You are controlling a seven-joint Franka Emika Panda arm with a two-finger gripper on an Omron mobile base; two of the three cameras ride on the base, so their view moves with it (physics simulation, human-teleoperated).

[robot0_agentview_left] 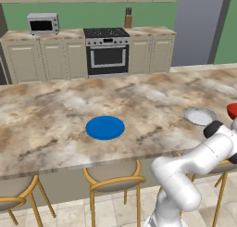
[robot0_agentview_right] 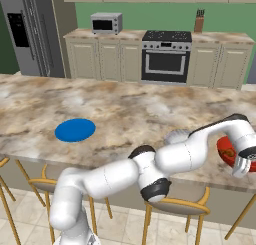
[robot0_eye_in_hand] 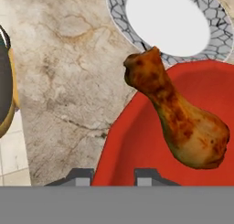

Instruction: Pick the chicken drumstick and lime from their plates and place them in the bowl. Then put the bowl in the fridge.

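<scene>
The brown-orange chicken drumstick [robot0_eye_in_hand: 178,113] lies inside the glossy red bowl [robot0_eye_in_hand: 137,145], thick end lower right, thin end up toward the rim. My gripper [robot0_eye_in_hand: 113,177] is open astride the bowl's near rim, one fingertip outside it and one over the red inside. The bowl [robot0_agentview_right: 223,150] sits at the island counter's right front edge, with the gripper [robot0_agentview_right: 242,166] at its side. A white plate with a grey mosaic rim [robot0_eye_in_hand: 169,22] lies just beyond the bowl. The blue plate [robot0_agentview_left: 105,128] lies bare near the counter's middle. The lime is out of view. The grey fridge [robot0_agentview_right: 25,34] stands at the far left.
Gold-framed stools [robot0_agentview_left: 113,176] line the island's near side under the marble counter [robot0_agentview_left: 55,105]. Across the aisle stand the stove [robot0_agentview_left: 107,52], a microwave [robot0_agentview_left: 42,23] and a knife block [robot0_agentview_left: 128,18] on the back counter.
</scene>
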